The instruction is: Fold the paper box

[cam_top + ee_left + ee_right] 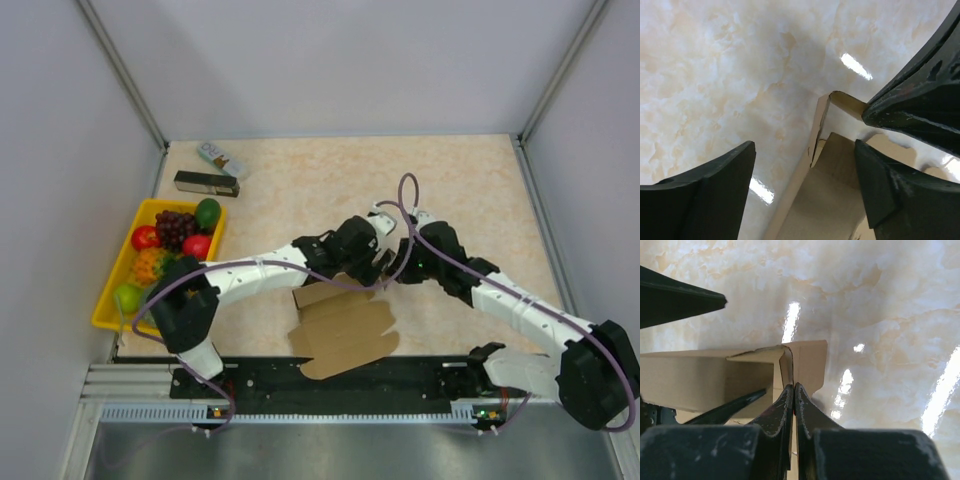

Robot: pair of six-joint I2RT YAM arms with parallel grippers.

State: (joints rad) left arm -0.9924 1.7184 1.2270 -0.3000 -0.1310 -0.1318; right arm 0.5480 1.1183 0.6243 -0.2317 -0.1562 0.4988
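The plain brown die-cut cardboard box (345,325) lies partly raised, right of the yellow plastic fruit tray (108,305). The right gripper (792,387) seems pinched on a flap corner, while the left gripper (805,165) gapes wide around that flap. With so thin a pinch, the flap could slip free or crease crookedly.

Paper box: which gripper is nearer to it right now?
Right. The right gripper is shut on the paper box, pinching its raised flap. The left gripper hovers open astride that flap's corner, with no contact visible.

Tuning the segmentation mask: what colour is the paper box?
The paper box is plain brown cardboard, clearest in the top external view.
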